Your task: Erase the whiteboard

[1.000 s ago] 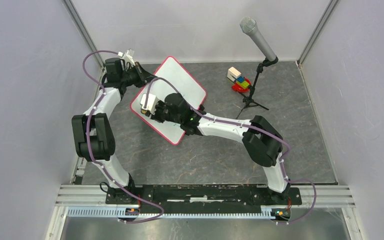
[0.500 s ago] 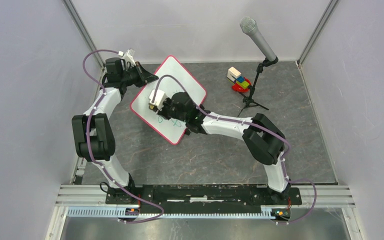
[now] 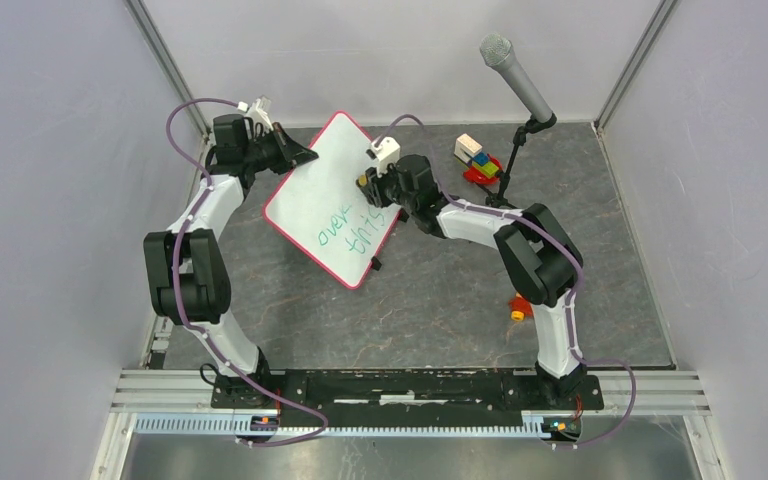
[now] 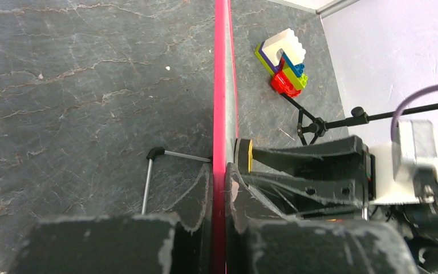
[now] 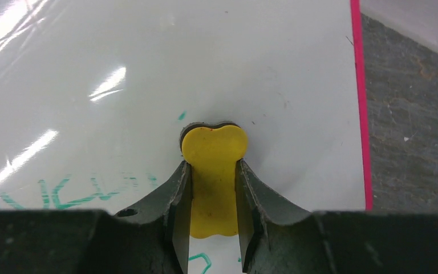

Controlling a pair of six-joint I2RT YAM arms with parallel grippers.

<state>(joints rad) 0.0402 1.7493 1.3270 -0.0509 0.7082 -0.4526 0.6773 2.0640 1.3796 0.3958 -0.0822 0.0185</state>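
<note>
**Showing One Whiteboard Held by the Left Gripper**

Top view: one whiteboard (image 3: 325, 195) sits upper centre of the frame, turned diamond-wise on the grey table (image 3: 410, 320), its red-pink frame mostly visible. Green handwriting (image 3: 345, 232) in two lines occupies its lower half; the upper half is blank white. To the upper right stand one microphone (image 3: 510, 65) on a small tripod and, just left of the tripod, one stack of coloured blocks (image 3: 477, 158). One small red-and-yellow piece (image 3: 518, 308) lies right of centre, beside the right arm.

Left gripper (image 3: 300, 155) — closed on the board's upper-left edge. In the left wrist view its two fingers (image 4: 202, 191) pinch the red frame from either side, the frame running edge-on up the middle of the picture.

Right gripper (image 3: 370, 185) — closed on one yellow eraser (image 5: 214, 145), at the board's right side. In the right wrist view the eraser's dark underside meets the white surface, above the green lettering at lower left of that picture.
</note>
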